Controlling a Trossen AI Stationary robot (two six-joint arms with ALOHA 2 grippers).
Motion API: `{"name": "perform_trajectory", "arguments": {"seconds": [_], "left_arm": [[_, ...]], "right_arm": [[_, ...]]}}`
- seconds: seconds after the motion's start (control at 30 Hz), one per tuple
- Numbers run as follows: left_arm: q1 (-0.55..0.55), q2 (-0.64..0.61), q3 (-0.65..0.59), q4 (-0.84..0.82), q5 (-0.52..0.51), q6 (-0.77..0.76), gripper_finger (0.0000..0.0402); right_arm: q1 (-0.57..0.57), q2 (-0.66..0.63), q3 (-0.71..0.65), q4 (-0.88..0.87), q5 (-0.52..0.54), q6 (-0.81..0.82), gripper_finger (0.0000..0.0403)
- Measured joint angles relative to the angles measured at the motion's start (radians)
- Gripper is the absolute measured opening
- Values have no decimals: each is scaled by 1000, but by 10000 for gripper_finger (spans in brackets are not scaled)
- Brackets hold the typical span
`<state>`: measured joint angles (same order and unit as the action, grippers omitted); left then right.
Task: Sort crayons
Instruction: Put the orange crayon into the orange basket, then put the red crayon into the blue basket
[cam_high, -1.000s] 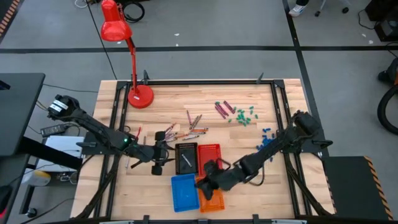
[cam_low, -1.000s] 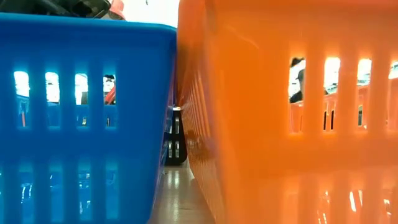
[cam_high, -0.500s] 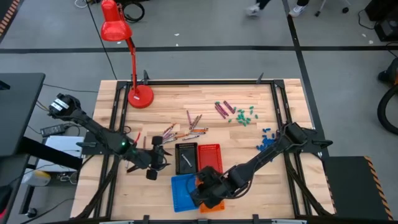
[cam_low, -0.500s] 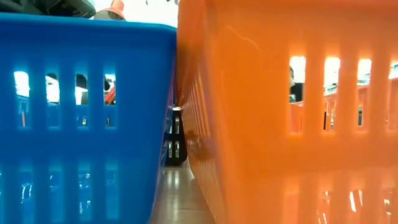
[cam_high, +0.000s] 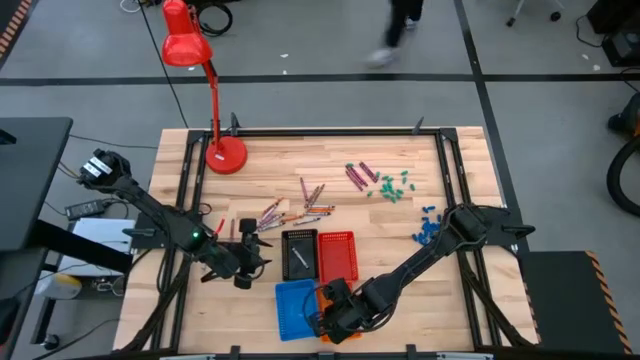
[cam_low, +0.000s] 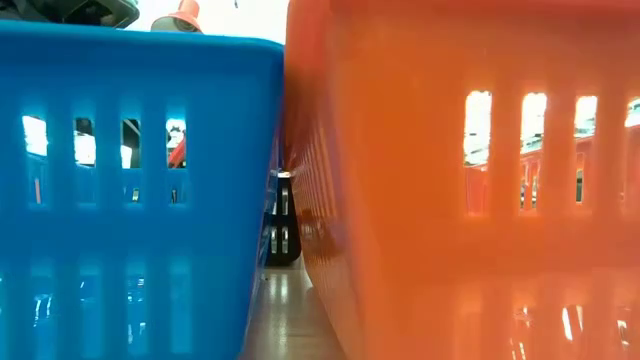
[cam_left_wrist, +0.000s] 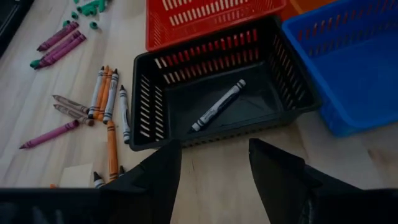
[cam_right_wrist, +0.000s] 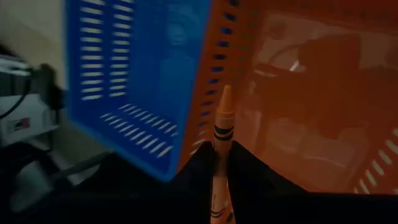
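Right gripper (cam_right_wrist: 219, 180) is clamping an orange crayon (cam_right_wrist: 221, 134), now carrying it down over the orange basket (cam_high: 338, 332) at the near edge; drop looks next. Left gripper (cam_left_wrist: 214, 171) is holding still beside the black basket (cam_left_wrist: 155, 106), jaws half open, empty. Remaining crayons (cam_high: 300, 210) are lying mid-table, farther back.

Overhead view evenly lit and sharp on the worktop (cam_high: 400, 150); a person (cam_high: 395, 30) on the floor beyond is motion-smeared. Low view: blue basket (cam_low: 130, 180) and orange basket (cam_low: 460, 180) too close, soft, backlit, bright light through their slots, glossy reflections below. Right wrist view dim, blurred at its edges. Left wrist view clear, soft shadows.
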<state>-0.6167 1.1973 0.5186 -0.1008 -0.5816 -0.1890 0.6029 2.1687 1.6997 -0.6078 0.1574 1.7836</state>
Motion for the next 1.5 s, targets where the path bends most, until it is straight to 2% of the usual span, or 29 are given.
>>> {"name": "perform_trajectory", "arguments": {"seconds": [0.4,0.73,0.9,1.13,1.23,1.4,1.5], "left_arm": [[-22,0,-1,-5,1,16,201],[-38,0,-2,-1,2,11,201],[-38,0,-2,0,3,16,201],[-37,0,-2,0,3,16,201],[-36,0,-2,-5,3,17,201],[2,0,-2,-58,3,7,201],[48,0,-3,-82,2,-21,201]], "right_arm": [[0,6,0,-67,-22,41,40],[-1,6,0,-69,-51,30,99],[-11,2,0,-74,-47,18,106],[-30,-70,0,-115,67,-64,105],[-36,-113,0,-186,170,-132,105],[-57,-151,0,-328,341,-323,105],[-83,-162,0,-350,444,-482,105]]}}
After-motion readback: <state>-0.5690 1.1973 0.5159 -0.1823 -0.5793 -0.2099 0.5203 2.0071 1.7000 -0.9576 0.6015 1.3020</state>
